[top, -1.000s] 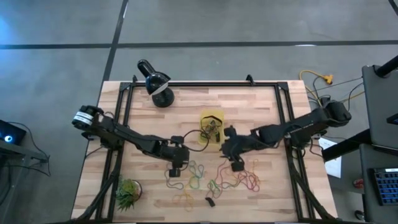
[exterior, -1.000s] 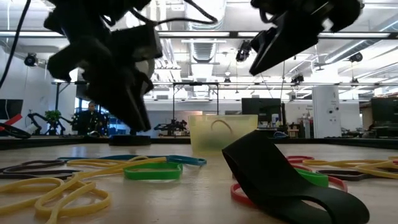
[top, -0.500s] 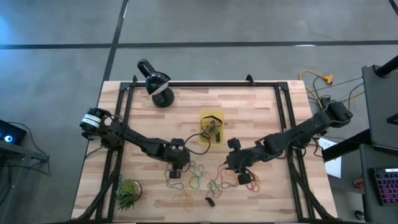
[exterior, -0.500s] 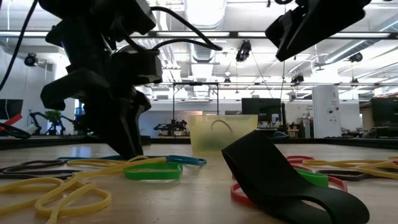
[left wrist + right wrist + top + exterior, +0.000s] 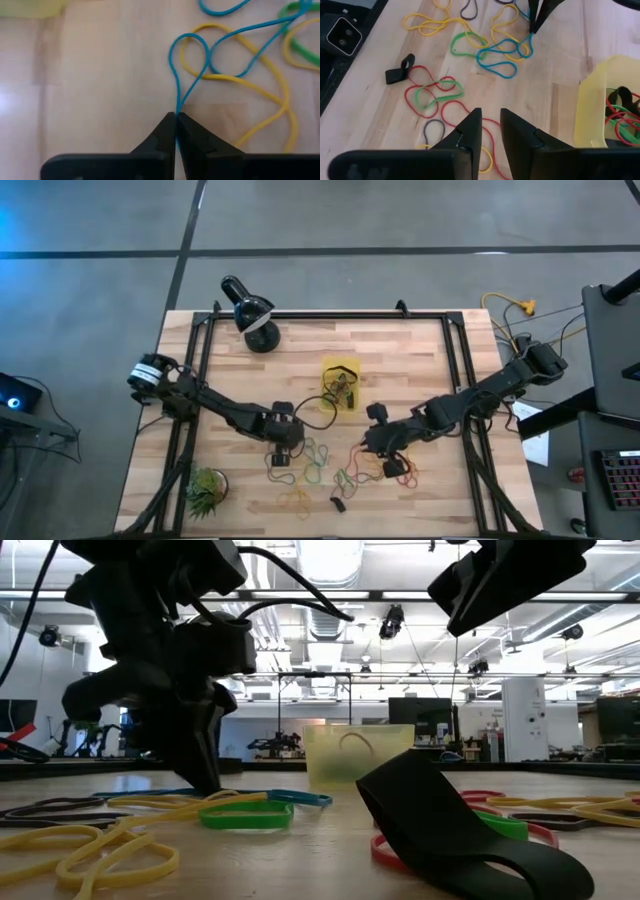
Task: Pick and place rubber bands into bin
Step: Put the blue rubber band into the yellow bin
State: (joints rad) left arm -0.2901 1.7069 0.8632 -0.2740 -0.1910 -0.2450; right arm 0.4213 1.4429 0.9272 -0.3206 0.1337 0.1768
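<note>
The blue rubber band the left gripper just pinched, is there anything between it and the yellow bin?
Nothing visible blocks that path. The left gripper is shut on the blue rubber band at table level, and the high view shows only bare wood between it and the bin. The right gripper hovers off to the side, over other bands.

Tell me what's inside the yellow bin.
In the bin, red, green and black rubber bands show in the right wrist view. Its near wall and the picture's edge hide the rest.

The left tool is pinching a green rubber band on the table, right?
Not green. In the left wrist view the left tool is shut on a blue rubber band, pinching its loop against the table. The rest is right.
</note>
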